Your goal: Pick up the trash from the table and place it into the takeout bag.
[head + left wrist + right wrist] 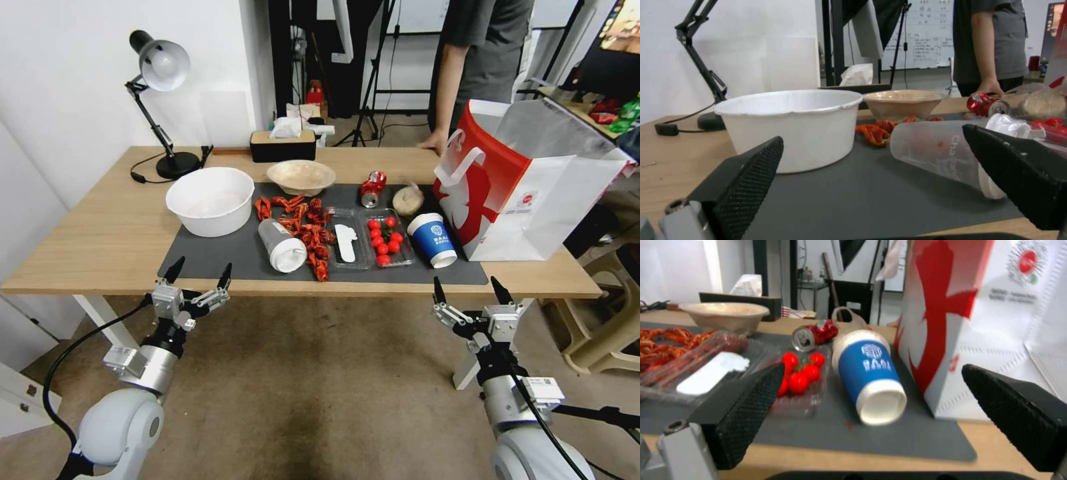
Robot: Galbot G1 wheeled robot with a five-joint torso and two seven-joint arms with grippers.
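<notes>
Trash (433,239) beside takeout bag (527,193) (tomatoes (385,241) in tray (388,239)); both grippers' fingers spread.

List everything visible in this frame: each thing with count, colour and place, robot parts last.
table: 1, light wood, before the robot
mat: 1, dark grey, on the table
white bowl: 1, mat's left end
beige bowl: 1, mat's far edge
clear cup: 1, white lid, lying mid-mat
red scraps: a pile, beside the clear cup
tomato tray: 1, clear, red tomatoes, mid-mat
can: 1, red, lying behind the tray
paper lump: 1, beige, beside the can
blue cup: 1, lying by the bag
bag: 1, red and white, table's right end
lamp: 1, black, far left
tissue box: 1, dark, far edge
left gripper: open, at the near edge
right gripper: open, at the near edge
</notes>
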